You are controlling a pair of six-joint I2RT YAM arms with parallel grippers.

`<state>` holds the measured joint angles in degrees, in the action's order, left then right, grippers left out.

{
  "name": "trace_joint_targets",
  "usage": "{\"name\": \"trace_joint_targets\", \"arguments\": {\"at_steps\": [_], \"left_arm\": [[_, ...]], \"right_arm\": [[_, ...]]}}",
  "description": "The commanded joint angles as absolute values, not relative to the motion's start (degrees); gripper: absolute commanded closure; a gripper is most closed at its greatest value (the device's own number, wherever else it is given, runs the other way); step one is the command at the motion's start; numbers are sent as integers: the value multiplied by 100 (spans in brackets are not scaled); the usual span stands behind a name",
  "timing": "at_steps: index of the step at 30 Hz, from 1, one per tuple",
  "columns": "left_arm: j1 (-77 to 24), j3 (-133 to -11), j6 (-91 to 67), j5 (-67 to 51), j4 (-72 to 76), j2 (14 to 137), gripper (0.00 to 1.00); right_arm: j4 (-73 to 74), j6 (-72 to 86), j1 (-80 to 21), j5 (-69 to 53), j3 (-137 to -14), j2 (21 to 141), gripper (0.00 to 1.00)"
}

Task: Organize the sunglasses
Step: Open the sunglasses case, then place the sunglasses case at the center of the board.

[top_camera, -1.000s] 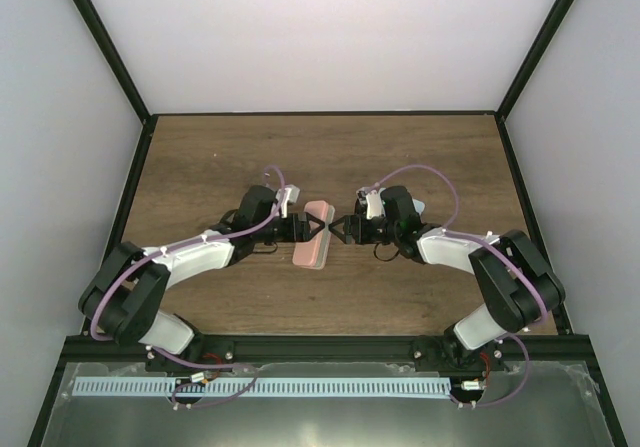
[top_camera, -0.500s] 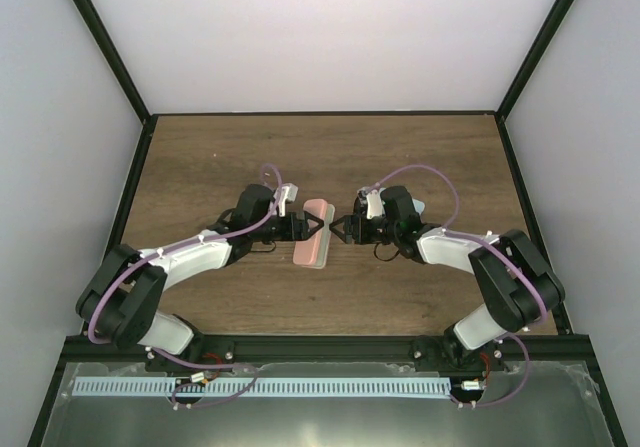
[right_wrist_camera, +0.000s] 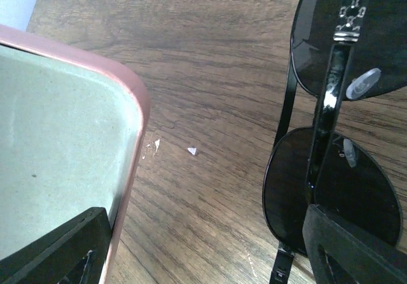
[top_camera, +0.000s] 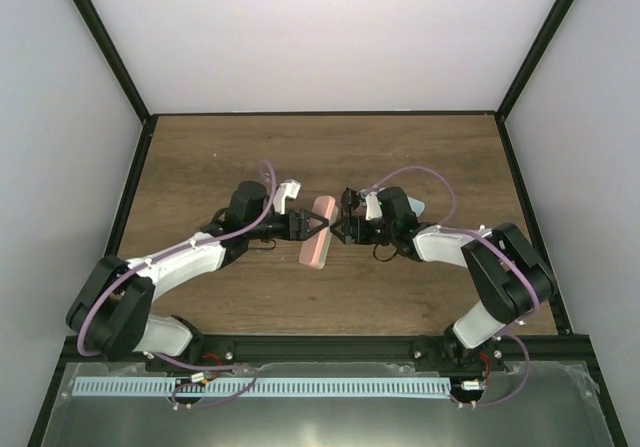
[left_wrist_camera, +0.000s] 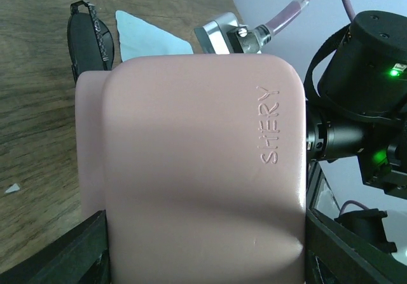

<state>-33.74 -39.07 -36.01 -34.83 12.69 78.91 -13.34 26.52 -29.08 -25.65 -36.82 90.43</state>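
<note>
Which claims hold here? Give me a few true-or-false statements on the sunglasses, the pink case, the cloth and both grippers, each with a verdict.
1. The pink case sits between the fingers of the left gripper. True.
2. The sunglasses are packed inside the pink case. False: they lie folded on the table, outside the case.
3. The right gripper is clamped on the sunglasses. False: its jaws stand open, and the sunglasses lie on the wood under one finger, ungripped.
4. A light blue cloth lies on the table close to the sunglasses. True.
</note>
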Motion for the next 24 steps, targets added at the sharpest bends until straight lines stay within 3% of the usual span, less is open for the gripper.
{"name": "trace_joint_targets", "arguments": {"at_steps": [1,13,24], "left_arm": [[-3410,-4130,-3514,-3887,1432,7924,30],[-3287,-4299,-3357,-3685,1068,8544,30],[-2952,-4289,-3462,-3934,1208,9178,24]], "right_arm": [[-1376,2596,-2962,-2500,-3878,8979,14],[-1483,2529,-2961,-2297,-3540,7910,14],[-1376,2571,-2962,-2058,-3532,7805,14]]}}
